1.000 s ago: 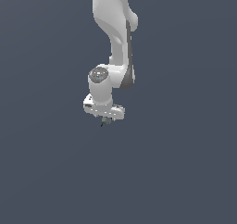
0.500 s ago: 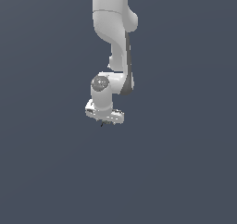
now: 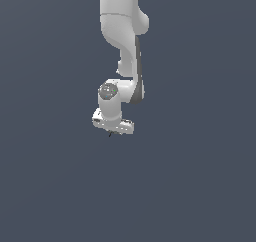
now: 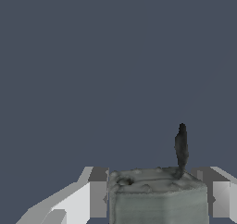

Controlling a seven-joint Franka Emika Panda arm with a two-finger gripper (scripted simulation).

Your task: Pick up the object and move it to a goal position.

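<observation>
In the wrist view a grey-green blocky object with a thin dark spike on it sits between my two fingers, which stand open on both sides of it. My gripper is open around it. In the exterior view the white arm hangs down in the middle of the picture and the gripper is at its lower end, well above nothing visible. Only a tiny dark tip of the object pokes out under the hand there.
Only a plain dark grey-blue background shows around the arm in both views. No other objects, edges or goal marker are visible.
The arm has moved the hand slightly downward. The gripper opening has not changed.
</observation>
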